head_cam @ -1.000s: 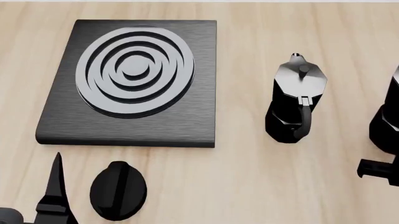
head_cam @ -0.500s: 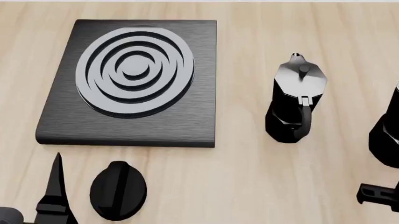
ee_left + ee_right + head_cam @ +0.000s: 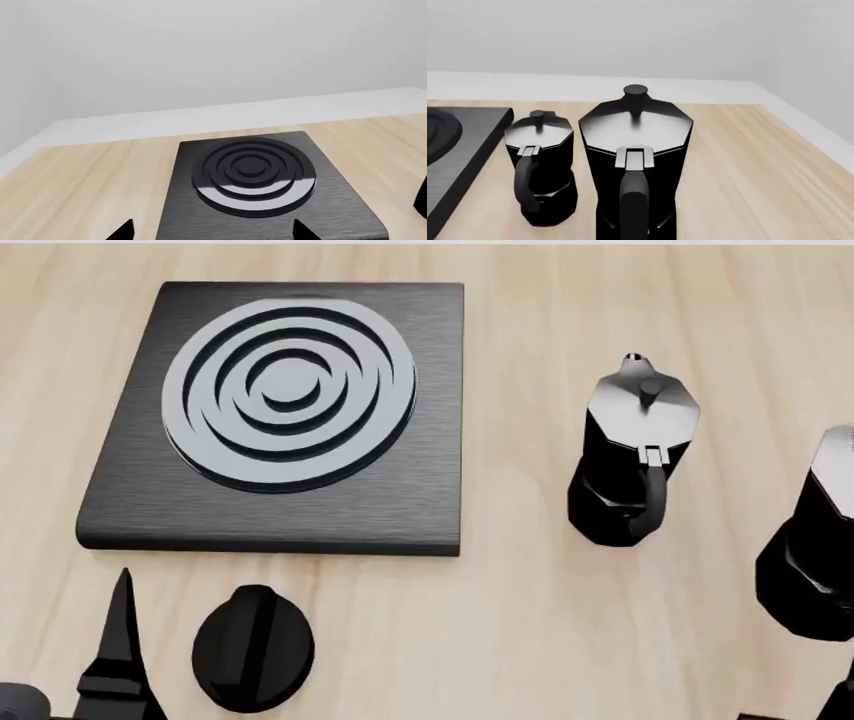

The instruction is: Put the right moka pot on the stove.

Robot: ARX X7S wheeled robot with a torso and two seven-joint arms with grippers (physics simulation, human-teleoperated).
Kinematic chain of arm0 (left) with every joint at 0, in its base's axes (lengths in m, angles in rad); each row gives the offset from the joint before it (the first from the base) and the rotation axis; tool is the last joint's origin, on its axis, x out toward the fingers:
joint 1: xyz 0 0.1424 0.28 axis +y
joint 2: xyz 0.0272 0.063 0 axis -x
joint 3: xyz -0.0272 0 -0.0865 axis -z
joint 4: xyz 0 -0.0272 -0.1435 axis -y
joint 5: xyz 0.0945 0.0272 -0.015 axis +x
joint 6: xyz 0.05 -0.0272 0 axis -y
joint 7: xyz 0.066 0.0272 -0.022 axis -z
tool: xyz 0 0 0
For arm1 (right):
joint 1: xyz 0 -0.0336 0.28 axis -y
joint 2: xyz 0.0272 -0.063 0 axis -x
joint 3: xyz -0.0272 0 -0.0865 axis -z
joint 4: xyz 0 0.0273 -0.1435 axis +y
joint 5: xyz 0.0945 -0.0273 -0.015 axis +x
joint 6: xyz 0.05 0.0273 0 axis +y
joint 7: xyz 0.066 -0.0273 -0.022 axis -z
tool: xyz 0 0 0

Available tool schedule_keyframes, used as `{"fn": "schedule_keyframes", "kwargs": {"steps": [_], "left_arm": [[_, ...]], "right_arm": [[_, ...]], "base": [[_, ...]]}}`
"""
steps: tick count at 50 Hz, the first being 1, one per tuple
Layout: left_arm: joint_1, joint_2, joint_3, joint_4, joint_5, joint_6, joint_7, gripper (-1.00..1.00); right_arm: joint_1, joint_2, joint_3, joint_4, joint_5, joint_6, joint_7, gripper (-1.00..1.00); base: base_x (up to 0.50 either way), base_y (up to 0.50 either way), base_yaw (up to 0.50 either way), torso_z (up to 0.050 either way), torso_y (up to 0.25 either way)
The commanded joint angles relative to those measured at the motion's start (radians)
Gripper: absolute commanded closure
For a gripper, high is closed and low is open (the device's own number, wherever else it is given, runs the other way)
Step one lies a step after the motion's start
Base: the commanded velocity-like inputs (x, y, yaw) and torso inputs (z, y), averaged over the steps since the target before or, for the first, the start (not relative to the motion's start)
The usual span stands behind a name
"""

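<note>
The right moka pot, black with a silvery-grey lid, stands at the head view's right edge. In the right wrist view it fills the middle, upright, and its handle runs down to my jaws. My right gripper shows only as a black sliver at the bottom right corner, its fingers hidden, apparently shut on the handle. The stove lies at the far left, its burner bare. My left gripper is open and empty just in front of the stove; one of its fingers shows in the head view.
The other moka pot stands between the stove and the right pot, and it also shows in the right wrist view. A black dial knob lies in front of the stove, beside my left gripper's finger.
My right gripper has slid down to the head view's bottom right corner. The right moka pot has shifted with it, lower and further left, and looks larger. The left arm has not moved.
</note>
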Motion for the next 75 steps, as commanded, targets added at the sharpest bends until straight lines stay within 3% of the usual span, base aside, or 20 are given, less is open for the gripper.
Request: {"fn": "schedule_keyframes", "kwargs": {"steps": [1, 12, 24, 55, 75], "left_arm": [[0.0, -0.002, -0.001, -0.001, -0.004, 0.003, -0.003, -1.0], [-0.004, -0.004, 0.001, -0.002, -0.008, 0.003, -0.006, -1.0], [-0.007, -0.006, 0.004, -0.001, -0.009, 0.002, -0.01, -1.0], [-0.006, -0.012, 0.01, -0.004, -0.012, 0.014, -0.013, -1.0], [-0.005, -0.016, 0.011, -0.005, -0.017, 0.023, -0.015, -1.0]], "right_arm": [[-0.09, -0.018, 0.058, -0.065, -0.049, -0.033, -0.01, 1.0], [-0.16, -0.019, 0.1, -0.13, -0.032, -0.037, -0.012, 1.0], [-0.173, -0.038, 0.002, -0.165, -0.119, -0.074, -0.057, 1.0], [0.036, -0.03, -0.261, -0.197, -0.181, 0.024, -0.057, 1.0], [0.264, -0.056, -0.407, -0.195, -0.139, 0.154, -0.055, 1.0]], "base": [[0.0, 0.0, 0.0, 0.0, 0.0], [0.0, 0.0, 0.0, 0.0, 0.001], [0.0, 0.0, 0.0, 0.0, 0.001], [0.0, 0.0, 0.0, 0.0, 0.001], [0.0, 0.0, 0.0, 0.001, 0.001]]}}
